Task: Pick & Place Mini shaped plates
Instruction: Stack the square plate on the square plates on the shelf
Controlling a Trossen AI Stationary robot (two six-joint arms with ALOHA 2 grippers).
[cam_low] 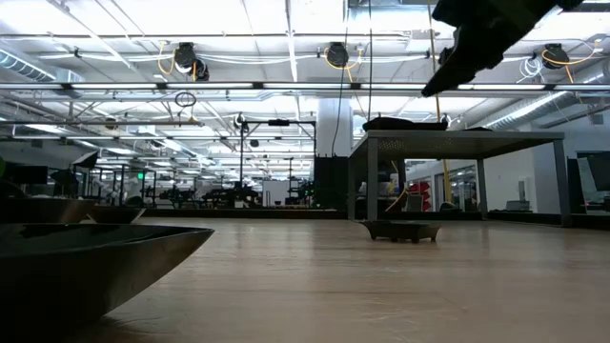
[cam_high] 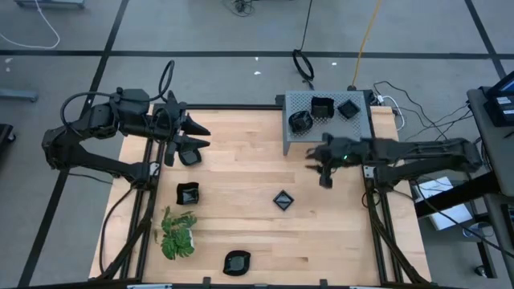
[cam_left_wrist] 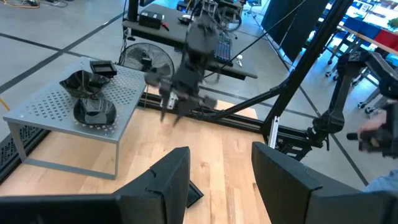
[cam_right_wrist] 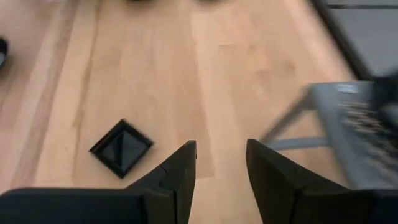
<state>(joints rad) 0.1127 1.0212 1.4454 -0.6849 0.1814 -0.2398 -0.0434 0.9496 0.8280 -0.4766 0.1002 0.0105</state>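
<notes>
Hovering right end effector [cam_high: 324,175], fingers apart, empty.
Square plate [cam_high: 283,200] lies near it on the tabletop [cam_high: 241,168]; left end effector [cam_high: 195,135] gapes.

The high view looks straight down on the whole wooden table [cam_high: 241,185]. The low view sits at tabletop level, facing across toward the perforated metal stand [cam_low: 457,152] (seen from above in the high view too). Each wrist view looks past its own fingers; both share the square plate [cam_right_wrist: 121,148].
</notes>
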